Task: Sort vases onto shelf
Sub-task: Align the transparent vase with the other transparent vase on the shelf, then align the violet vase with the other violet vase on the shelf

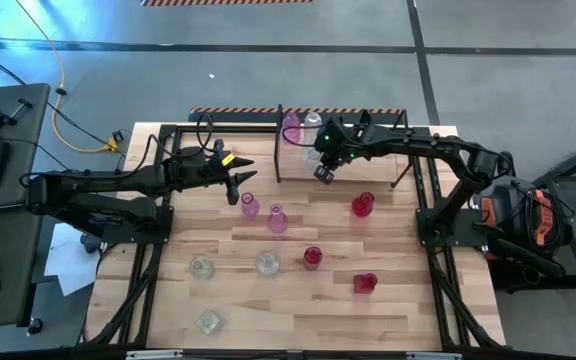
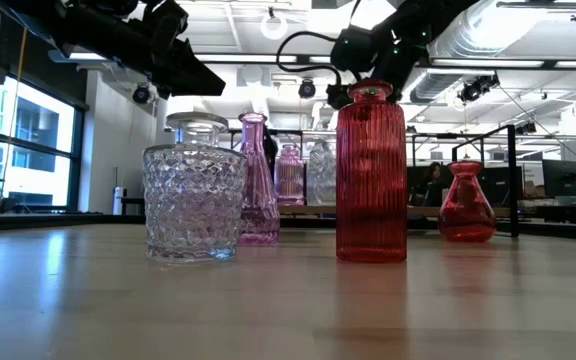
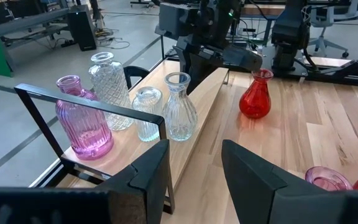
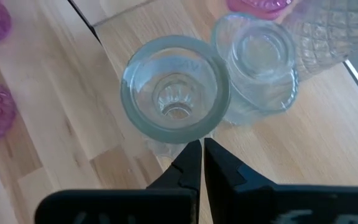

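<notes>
Vases seen from above: shelf (image 1: 340,140) at the far edge of the table (image 1: 298,325), a pink vase (image 1: 291,127) and clear ones on its board; eight more upright across the table, among them two pink (image 1: 250,206) near the left gripper (image 1: 242,178), a red bulbous vase (image 1: 363,204), a red ribbed vase (image 1: 312,257), another red one (image 1: 365,283), and clear glass (image 1: 201,267) toward the near side. Left gripper over the table just left of the shelf, fingers spread, holding nothing. Right gripper (image 1: 324,170) at the shelf's front edge. Low view: cut-glass clear vase (image 2: 190,195) and tall red ribbed vase (image 2: 371,175) closest, long axes vertical, mouths up; slim pink vase (image 2: 255,180) just behind the clear one; red bulbous vase (image 2: 467,203) farther right; shelf vases in the background. Left wrist view: own fingers (image 3: 148,174) apart, pointing at the shelf end; on the board, upright in a cluster, pink ribbed vase (image 3: 82,121), diamond-cut clear vase (image 3: 109,87), small clear vase (image 3: 147,112), clear narrow-necked vase (image 3: 179,111); right gripper (image 3: 197,62) just behind that last one. Right wrist view: looking straight down the open mouth of the clear narrow-necked vase (image 4: 174,98), touching the small clear vase (image 4: 257,71); fingertips (image 4: 194,158) pressed together, empty, right beside the vase's rim.
</notes>
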Robot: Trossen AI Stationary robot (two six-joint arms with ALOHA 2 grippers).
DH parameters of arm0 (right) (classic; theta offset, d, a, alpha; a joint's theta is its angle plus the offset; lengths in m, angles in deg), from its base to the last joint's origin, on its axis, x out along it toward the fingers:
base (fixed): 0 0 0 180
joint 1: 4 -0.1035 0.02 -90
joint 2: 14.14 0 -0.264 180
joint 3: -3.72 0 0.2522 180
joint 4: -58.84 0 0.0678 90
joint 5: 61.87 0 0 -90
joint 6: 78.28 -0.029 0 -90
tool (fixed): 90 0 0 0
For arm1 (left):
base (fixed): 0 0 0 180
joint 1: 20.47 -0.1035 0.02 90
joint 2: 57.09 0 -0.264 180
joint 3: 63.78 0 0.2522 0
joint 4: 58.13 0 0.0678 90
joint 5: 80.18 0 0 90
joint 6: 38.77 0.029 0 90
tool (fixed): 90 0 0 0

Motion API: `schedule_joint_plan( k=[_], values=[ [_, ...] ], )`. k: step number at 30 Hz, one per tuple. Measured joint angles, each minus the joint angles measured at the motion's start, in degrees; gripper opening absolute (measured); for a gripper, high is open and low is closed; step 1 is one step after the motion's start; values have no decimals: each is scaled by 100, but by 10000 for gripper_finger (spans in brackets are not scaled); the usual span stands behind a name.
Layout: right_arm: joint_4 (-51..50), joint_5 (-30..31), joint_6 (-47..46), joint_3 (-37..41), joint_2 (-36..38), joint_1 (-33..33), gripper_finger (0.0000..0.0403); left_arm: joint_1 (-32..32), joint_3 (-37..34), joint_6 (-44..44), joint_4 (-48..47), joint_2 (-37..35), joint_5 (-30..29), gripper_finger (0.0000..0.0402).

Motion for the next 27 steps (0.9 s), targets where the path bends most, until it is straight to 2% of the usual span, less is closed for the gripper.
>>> schedule_joint_plan(
  k=[15, 22, 27],
  values=[
    [-2, -185, -39, -2, -2, 0, 0, 1, 0, 6, -1, 0, 1, 140],
    [-948, 502, -94, -253, 167, -72, 0, -1, 0, 148, 34, 0, -76, 140],
    [-789, 679, 114, -354, 555, -335, 0, -1, 0, 297, 16, 0, -79, 140]
  ],
)
